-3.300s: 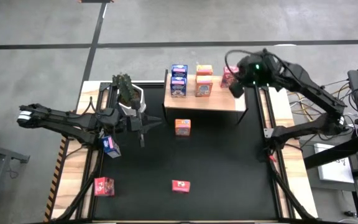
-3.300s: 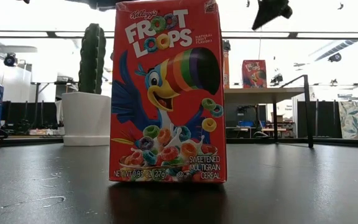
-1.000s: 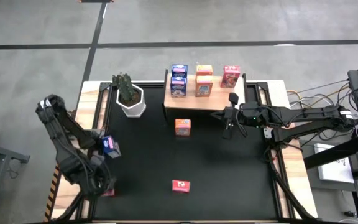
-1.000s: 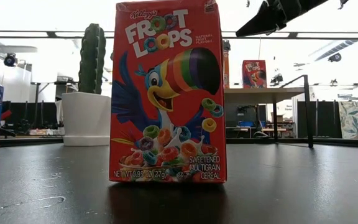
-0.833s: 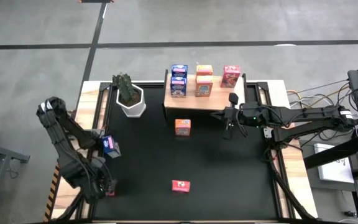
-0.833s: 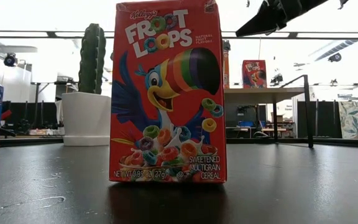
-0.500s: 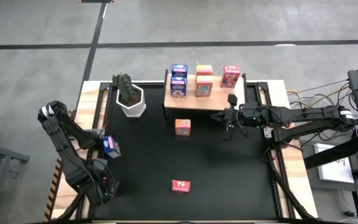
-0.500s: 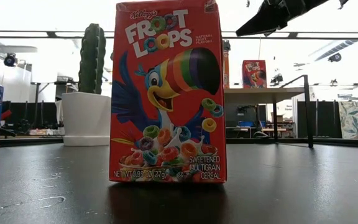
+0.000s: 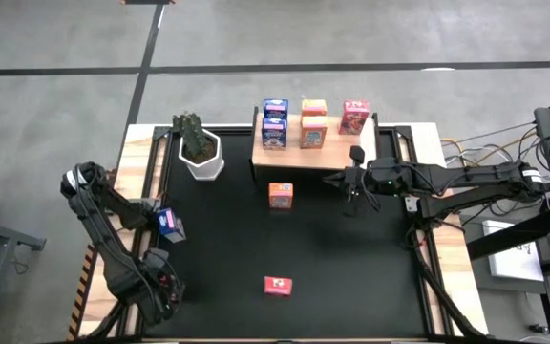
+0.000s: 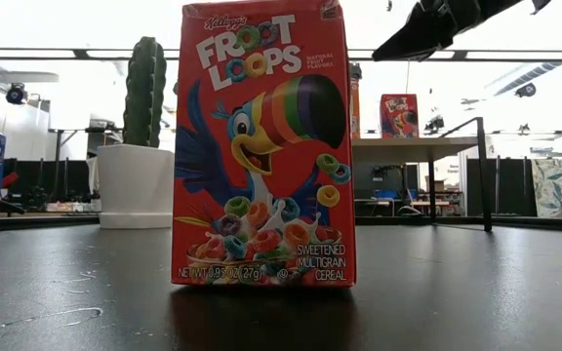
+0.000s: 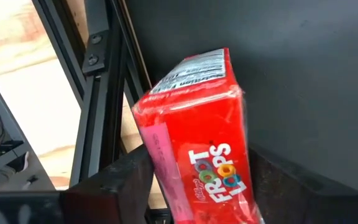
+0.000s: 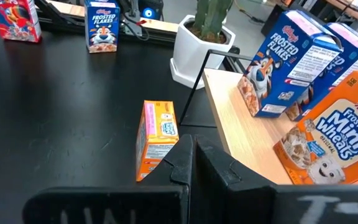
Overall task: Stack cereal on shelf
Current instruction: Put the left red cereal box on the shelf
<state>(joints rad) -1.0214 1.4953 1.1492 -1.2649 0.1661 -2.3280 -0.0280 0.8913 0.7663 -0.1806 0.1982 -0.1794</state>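
My left gripper (image 9: pixel 165 290) hangs over the mat's near left corner, shut on a red cereal box (image 11: pixel 194 143) that the arm hides in the high view. My right gripper (image 9: pixel 353 196) hovers shut in front of the wooden shelf (image 9: pixel 337 156), touching nothing. Blue (image 9: pixel 275 124), orange (image 9: pixel 313 124) and red (image 9: pixel 354 117) cereal boxes stand on the shelf. On the mat are an orange box (image 9: pixel 281 195) standing upright, an upright red box (image 9: pixel 277 285) and a blue box (image 9: pixel 170 225). My left gripper has the red box between its two fingers, one finger (image 11: pixel 126 180) against the pink long side (image 11: pixel 157 149) and the other against the opposite long side (image 11: pixel 244 168). The fingers come from above and lie across the box. I cannot tell whether the box is off the mat.
A white pot with a cactus (image 9: pixel 199 148) stands left of the shelf. Black frame rails (image 11: pixel 98 93) run along the mat's left edge next to the held box. Open black mat (image 9: pixel 351 258) lies between the shelf and the near edge.
My left gripper has gone toward the table's near edge and down over the red box at the near left corner, which it now covers in the high view. My right arm has kept still.
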